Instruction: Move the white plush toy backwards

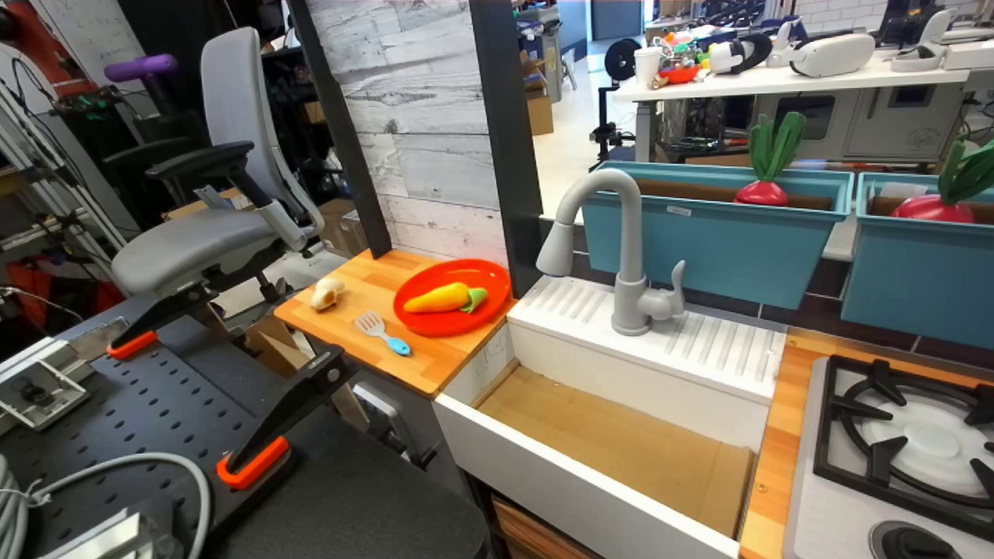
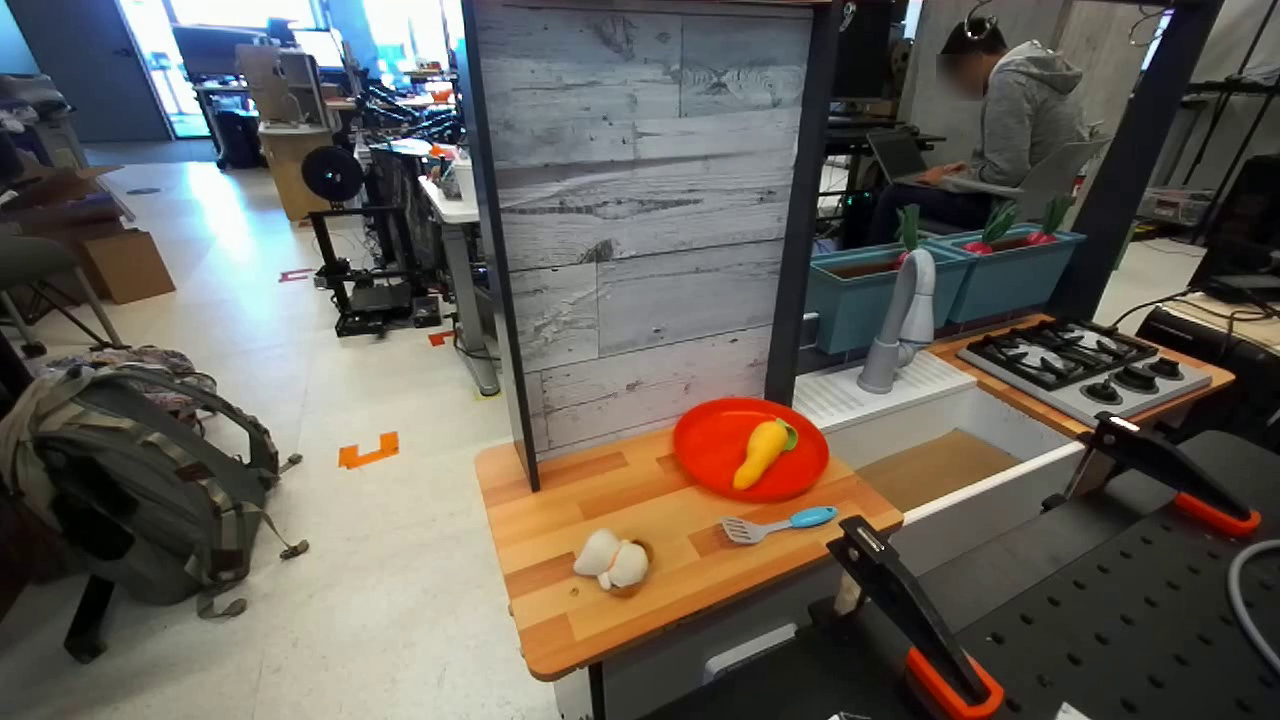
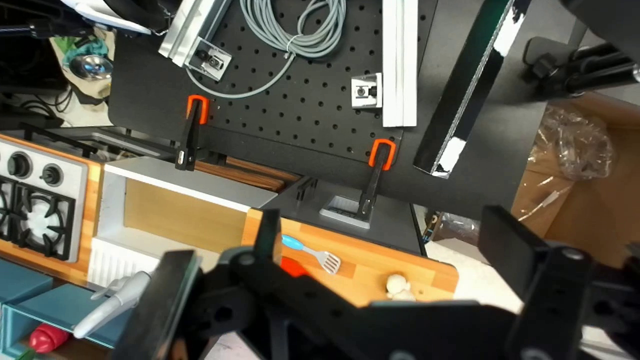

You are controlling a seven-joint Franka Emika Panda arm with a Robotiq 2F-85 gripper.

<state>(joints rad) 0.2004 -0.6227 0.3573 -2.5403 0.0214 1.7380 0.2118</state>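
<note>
The white plush toy [image 1: 327, 293] is a small white lump on the wooden counter [image 1: 361, 276]. In an exterior view the toy [image 2: 612, 560] lies near the counter's outer end, with the spatula and the red plate to one side. In the wrist view the toy [image 3: 398, 284] shows between the fingers, lower down, partly hidden by the gripper body. My gripper [image 3: 382, 222] is open and empty, its fingers wide apart, well above the counter. The gripper is out of view in both exterior views.
A spatula with a blue handle [image 1: 384, 334] lies near the toy. A red plate [image 2: 700, 462] holds a yellow vegetable toy [image 2: 764, 452]. A grey panel [image 2: 650, 200] stands upright behind the counter. The sink [image 1: 590, 435] adjoins it. Black clamps [image 2: 915, 610] stick out from the dark table.
</note>
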